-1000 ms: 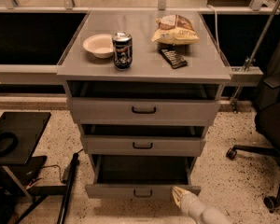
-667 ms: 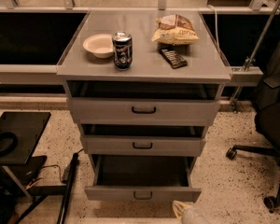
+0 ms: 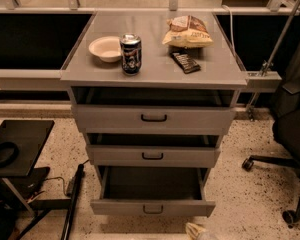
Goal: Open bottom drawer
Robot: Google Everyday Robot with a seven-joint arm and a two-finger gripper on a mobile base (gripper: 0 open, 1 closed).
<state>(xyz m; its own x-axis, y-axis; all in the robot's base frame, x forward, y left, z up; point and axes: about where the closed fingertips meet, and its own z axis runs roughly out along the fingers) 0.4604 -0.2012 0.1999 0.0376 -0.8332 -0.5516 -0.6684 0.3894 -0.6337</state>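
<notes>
The bottom drawer (image 3: 120, 207) is the lowest of three grey drawers in the cabinet. It stands pulled well out, and its dark inside shows behind the flat front. Its small dark bar handle (image 3: 153, 209) sits at the centre of the front. Only the pale tip of my gripper (image 3: 196, 231) shows at the bottom edge of the view. It is just below and to the right of the drawer front and is not touching the handle. The middle drawer (image 3: 152, 156) and the top drawer (image 3: 154, 118) each stand slightly out.
On the cabinet top (image 3: 90, 71) are a white bowl (image 3: 105, 48), a dark can (image 3: 131, 54), a chip bag (image 3: 188, 32) and a dark snack bar (image 3: 185, 62). An office chair (image 3: 290, 134) stands right. A black stand (image 3: 17, 146) and cables (image 3: 72, 199) are left.
The bottom drawer has come further out. My gripper has drawn back down toward the bottom edge, so less of it shows.
</notes>
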